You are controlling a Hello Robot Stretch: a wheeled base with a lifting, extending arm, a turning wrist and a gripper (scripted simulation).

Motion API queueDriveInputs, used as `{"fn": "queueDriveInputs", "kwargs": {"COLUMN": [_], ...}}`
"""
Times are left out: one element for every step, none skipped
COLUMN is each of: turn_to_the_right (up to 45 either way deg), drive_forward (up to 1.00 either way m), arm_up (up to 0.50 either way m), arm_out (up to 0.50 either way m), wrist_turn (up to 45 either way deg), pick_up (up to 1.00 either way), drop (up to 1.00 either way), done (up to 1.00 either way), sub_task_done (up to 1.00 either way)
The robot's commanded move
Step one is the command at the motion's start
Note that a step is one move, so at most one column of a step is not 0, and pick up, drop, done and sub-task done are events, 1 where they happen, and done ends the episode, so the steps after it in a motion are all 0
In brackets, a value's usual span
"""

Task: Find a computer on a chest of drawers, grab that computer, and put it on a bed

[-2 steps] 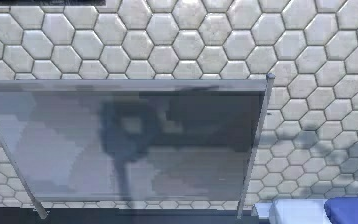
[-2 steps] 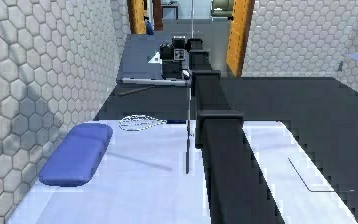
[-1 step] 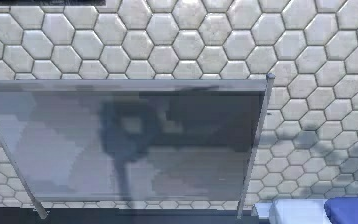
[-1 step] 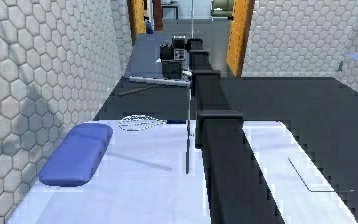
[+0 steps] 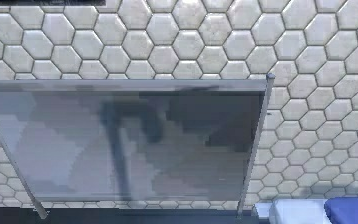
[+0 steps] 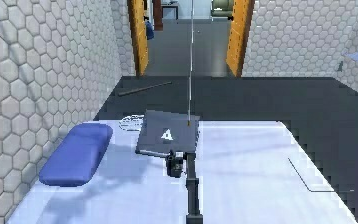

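- Since the computer (image 6: 167, 135) showed right at the far end of the hand (image 6: 174, 161), with the white bed (image 6: 249, 165) under or behind it, I could not tell whether the hand held it or whether it lay on the sheet.
- How wide the fingers stood could not be told either.
- The main risk, in my judgement, was a release made too early. If the computer hung above the bed and not on it, it would drop flat and might bounce or shift on the soft sheet.
- A second risk was the far edge. The computer sat in the far half of the bed, near the side that met the dark floor (image 6: 287, 100), so a push outward from the arm (image 6: 193, 196) could send it over that side.
- A third risk was pulling back. If the hand caught on the computer while the arm drew in, it could drag the computer across the sheet.
- The blue pillow (image 6: 77, 155) lay near the computer, toward the arm side view's left, but apart from it.
- The computer looked like a thin, flat, dark grey slab with its lid down and a small pale triangle on top.
- It was turned at an angle to the bed's edges.
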Motion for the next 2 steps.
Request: {"fn": "queueDriveInputs", "kwargs": {"turn_to_the_right": [0.0,0.0], "drive_forward": [0.00,0.00], "arm_up": [-0.32,0.00], "arm_out": [0.00,0.00], "wrist_turn": [0.0,0.0], "pick_up": [0.00,0.00], "drop": [0.00,1.00], "done": [0.00,0.00], "sub_task_done": [0.00,0.00]}}
